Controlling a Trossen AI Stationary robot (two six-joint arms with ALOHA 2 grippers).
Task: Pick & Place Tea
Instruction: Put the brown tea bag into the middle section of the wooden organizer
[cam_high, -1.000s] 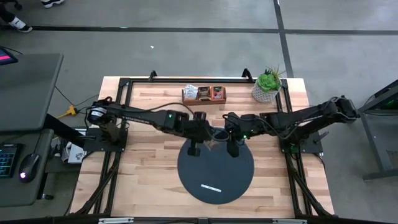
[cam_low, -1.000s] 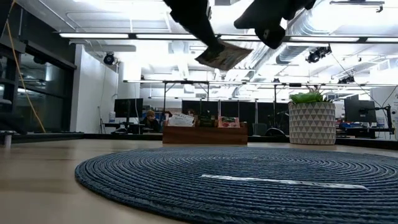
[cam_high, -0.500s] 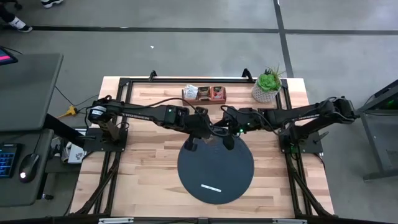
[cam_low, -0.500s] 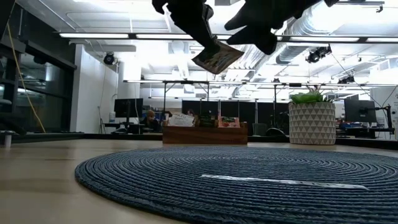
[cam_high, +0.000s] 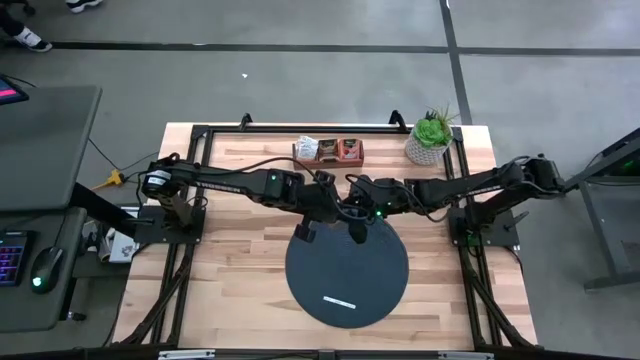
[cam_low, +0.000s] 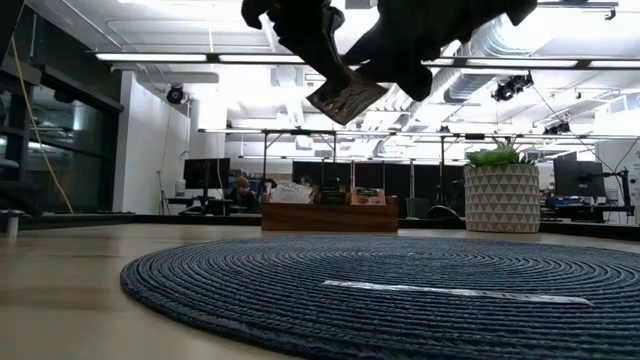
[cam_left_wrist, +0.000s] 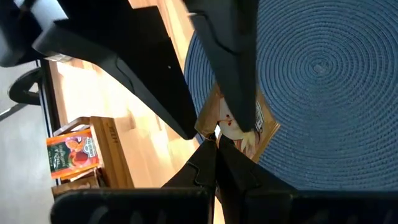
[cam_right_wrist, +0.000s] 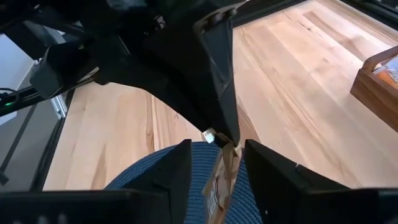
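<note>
While the left gripper (cam_left_wrist: 214, 142) pinches a sachet (cam_left_wrist: 239, 127) (airborne), the right gripper (cam_right_wrist: 214, 152) straddles it.

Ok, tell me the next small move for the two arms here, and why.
Probably: close the right tool on the tea sachet. The left tool is shut on one corner of the sachet, holding it in the air above the dark round mat, and the right tool's open fingers already sit on either side of it, so a hand-over looks set up.
</note>
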